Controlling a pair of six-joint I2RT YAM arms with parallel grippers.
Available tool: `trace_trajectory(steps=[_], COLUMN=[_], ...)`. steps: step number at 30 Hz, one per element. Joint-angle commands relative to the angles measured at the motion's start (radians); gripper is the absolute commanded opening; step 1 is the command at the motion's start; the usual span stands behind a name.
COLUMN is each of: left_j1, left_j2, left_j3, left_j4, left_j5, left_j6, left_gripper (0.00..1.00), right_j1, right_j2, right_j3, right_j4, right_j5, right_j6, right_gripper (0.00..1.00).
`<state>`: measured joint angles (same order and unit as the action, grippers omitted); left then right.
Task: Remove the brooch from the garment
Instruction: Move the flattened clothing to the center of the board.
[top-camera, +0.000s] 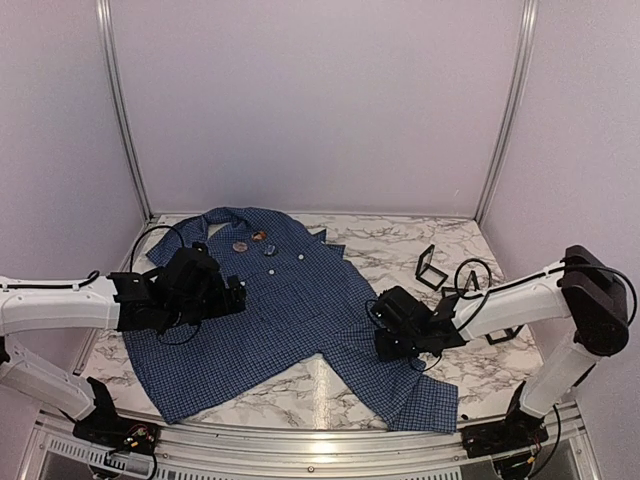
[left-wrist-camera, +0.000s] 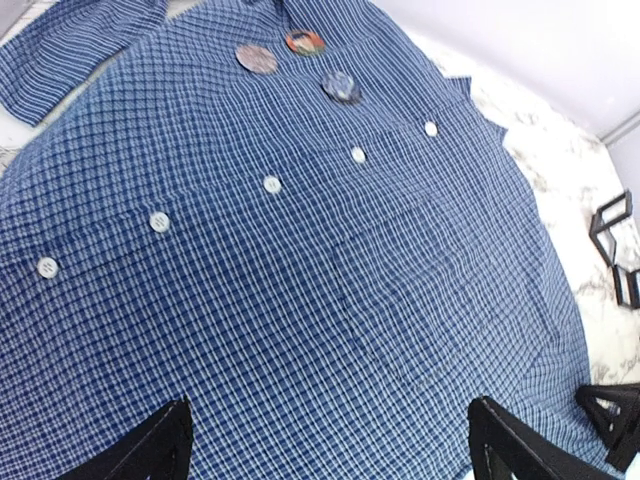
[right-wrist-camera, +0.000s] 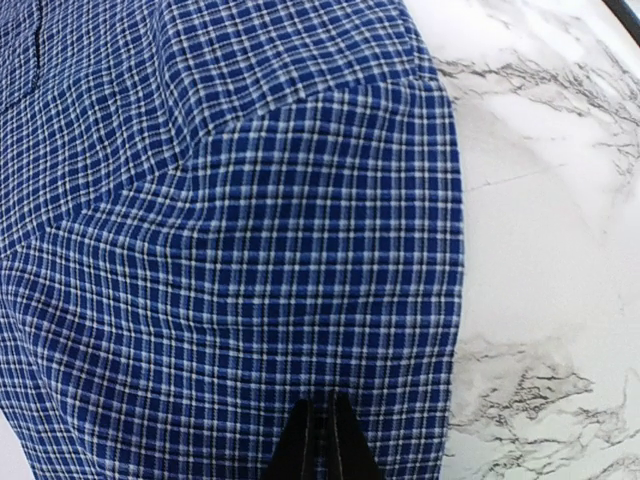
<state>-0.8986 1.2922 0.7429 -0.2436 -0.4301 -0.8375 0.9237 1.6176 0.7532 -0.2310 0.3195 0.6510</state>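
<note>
The garment, a dark blue checked shirt, lies flat on the marble table with its collar at the back. Three small round pins sit near the collar. The orange-and-pale brooch is the farthest one, and it also shows at the top of the left wrist view. My left gripper is open and empty, with its fingers wide apart just over the shirt front, well short of the brooch. My right gripper is shut and its fingertips point at the shirt's sleeve.
Two other round pins, a pinkish one and a bluish one, lie beside the brooch. White buttons run down the placket. Black angular frames stand on the right of the table, and some show in the left wrist view.
</note>
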Motion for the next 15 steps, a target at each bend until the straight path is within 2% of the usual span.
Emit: trace_trajectory(steps=[1, 3, 8, 12, 15], left_j1=[0.075, 0.106, 0.123, 0.127, 0.129], left_j2=[-0.050, -0.052, -0.051, -0.045, -0.036], left_j3=[0.024, 0.026, 0.031, 0.026, 0.023], left_j4=[-0.085, -0.082, -0.075, -0.068, -0.062], left_j5=[-0.062, -0.040, -0.009, 0.016, 0.035], left_j6=[0.023, 0.039, 0.062, 0.070, 0.075], left_gripper=[0.99, 0.99, 0.99, 0.99, 0.99], right_j1=[0.007, 0.007, 0.005, -0.009, -0.035], right_j2=[-0.061, -0.069, -0.070, 0.013, 0.099], right_j3=[-0.011, 0.016, 0.100, 0.225, 0.296], right_j4=[-0.045, -0.058, -0.068, -0.061, -0.045], right_j5=[-0.002, -0.005, 0.042, 0.040, 0.011], right_j6=[0.035, 0.023, -0.031, -0.093, -0.117], right_gripper=[0.11, 0.21, 0.63, 0.81, 0.84])
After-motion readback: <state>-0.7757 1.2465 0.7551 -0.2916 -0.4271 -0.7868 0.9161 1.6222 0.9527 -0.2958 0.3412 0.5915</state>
